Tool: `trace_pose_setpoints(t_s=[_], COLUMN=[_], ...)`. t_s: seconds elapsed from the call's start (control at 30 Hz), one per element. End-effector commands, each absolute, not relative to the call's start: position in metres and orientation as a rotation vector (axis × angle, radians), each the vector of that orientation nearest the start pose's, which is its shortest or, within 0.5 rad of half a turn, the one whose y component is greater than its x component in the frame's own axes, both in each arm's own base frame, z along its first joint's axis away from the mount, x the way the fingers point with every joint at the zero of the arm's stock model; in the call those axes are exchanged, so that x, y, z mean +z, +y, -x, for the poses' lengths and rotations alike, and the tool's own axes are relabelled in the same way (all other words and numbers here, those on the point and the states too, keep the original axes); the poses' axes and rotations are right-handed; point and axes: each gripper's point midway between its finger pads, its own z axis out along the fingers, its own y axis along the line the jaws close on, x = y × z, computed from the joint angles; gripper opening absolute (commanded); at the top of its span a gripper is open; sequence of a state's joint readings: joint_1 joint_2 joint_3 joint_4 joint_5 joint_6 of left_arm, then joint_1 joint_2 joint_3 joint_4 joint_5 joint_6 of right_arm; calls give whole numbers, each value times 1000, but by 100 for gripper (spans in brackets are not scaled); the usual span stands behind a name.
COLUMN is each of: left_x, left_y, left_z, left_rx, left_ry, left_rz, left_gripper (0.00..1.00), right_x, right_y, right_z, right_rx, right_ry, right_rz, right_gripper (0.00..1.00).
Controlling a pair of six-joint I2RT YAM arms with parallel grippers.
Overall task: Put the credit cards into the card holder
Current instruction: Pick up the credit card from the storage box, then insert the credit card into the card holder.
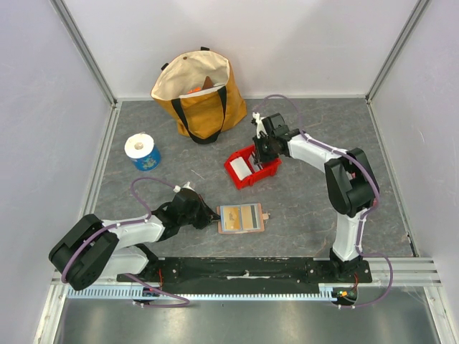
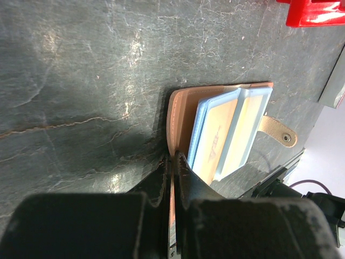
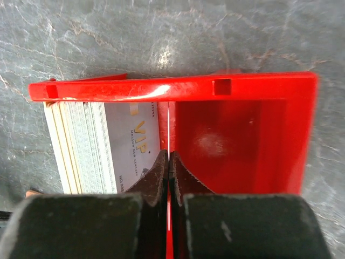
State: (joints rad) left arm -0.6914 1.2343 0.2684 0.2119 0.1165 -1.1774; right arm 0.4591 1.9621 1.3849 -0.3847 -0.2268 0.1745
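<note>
The tan card holder (image 1: 242,218) lies open on the grey table, with light-blue-edged sleeves inside and its snap tab (image 2: 280,133) sticking out. My left gripper (image 2: 173,156) is shut on the card holder's (image 2: 180,108) left edge, and the thin tan flap runs between the fingers. A stack of credit cards (image 3: 86,145) stands on edge in the left part of the red bin (image 3: 242,135). My right gripper (image 3: 169,156) reaches down into the bin (image 1: 269,169), shut on one thin white credit card (image 3: 168,124) that I see edge-on.
A yellow tote bag (image 1: 197,93) stands at the back of the table. A white roll on a blue base (image 1: 142,150) sits at the left. Pale walls with metal frame rails close in the table on three sides.
</note>
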Motion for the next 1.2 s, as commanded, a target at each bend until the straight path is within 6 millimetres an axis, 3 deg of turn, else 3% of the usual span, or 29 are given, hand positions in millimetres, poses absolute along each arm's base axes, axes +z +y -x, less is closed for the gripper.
trace_pose_setpoints(t_s=[0.0,0.17,0.37,0.53,0.6,0.63,0.7,0.93,1.17], left_x=[16,17,18,21,22,22,24,31,37], left_y=[-227,-227,-227,-229,-230,-230,-230,-231,-229], left_z=[-185,-184,-184,-185,-184,-184,-183,-182,-180], left_rx=[-964,-970,-973,-988,-995,-998,-1010,-1020,-1035], left_ry=[2515,2508,2510,2503,2506,2503,2499,2494,2476], left_rz=[505,501,496,490,483,482,478,455,462], left_gripper=[2,2,2,2,2,2,2,2,2], right_x=[133,169,185,188,185,185,186,150,117], right_y=[242,228,228,233,253,253,278,312,336], right_z=[-426,-421,-391,-351,-321,-314,-285,-241,-214], right_rx=[428,373,444,337,347,327,345,209,370], right_ry=[2325,2246,2240,2217,2208,2199,2179,2221,2305], right_rz=[432,403,309,77,28,-17,-4,-61,17], right_gripper=[0,0,0,0,0,0,0,0,0])
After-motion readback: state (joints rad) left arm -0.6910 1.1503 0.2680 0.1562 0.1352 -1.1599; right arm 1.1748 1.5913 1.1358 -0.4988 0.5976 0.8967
